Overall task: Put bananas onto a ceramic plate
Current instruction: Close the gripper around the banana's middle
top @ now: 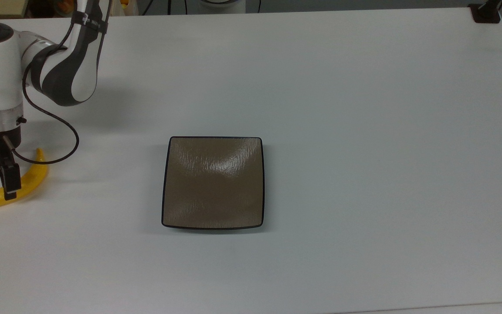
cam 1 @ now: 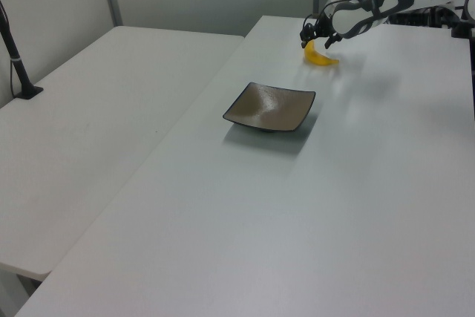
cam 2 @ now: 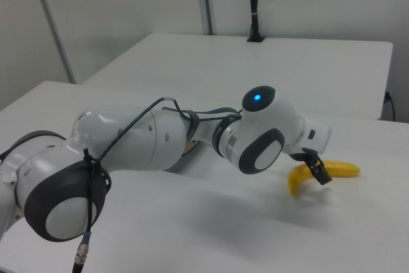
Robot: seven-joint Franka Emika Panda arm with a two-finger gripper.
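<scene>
Top view: fingers (top: 9, 183) over bananas (top: 28, 183)

The Franka arm (top: 66, 65) reaches in from the far left corner of the top view, its white and grey links bent downward at the wrist. A blue light glows on the wrist housing (cam 2: 259, 98). The gripper (top: 9, 185) points down at a slant, low at the top view's left edge, with a black cable (top: 55, 131) looping beside it.
</scene>
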